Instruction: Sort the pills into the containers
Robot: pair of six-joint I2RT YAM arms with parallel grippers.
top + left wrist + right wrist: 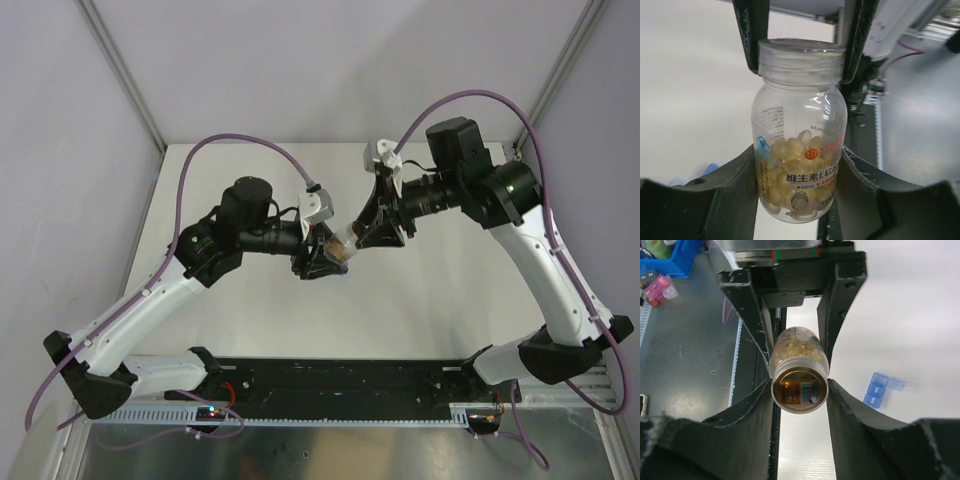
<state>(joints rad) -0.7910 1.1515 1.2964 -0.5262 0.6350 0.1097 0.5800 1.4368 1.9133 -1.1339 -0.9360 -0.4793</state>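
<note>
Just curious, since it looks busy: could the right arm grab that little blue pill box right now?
Probably not yet: its jaws are shut on the cap of the pill bottle, so they're occupied. The blue pill box itself lies uncovered nearby.

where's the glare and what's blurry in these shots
left wrist: bottle label sharp, faint glare on its clear wall, table behind blown out white; right wrist: cap in focus, blue pill box a bit soft; top view: even light, little shadow

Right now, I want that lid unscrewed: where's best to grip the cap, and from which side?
The cap, by its round wall, jaws on opposite sides, coming end-on along the bottle: the left gripper holds the body, leaving that end free.
</note>
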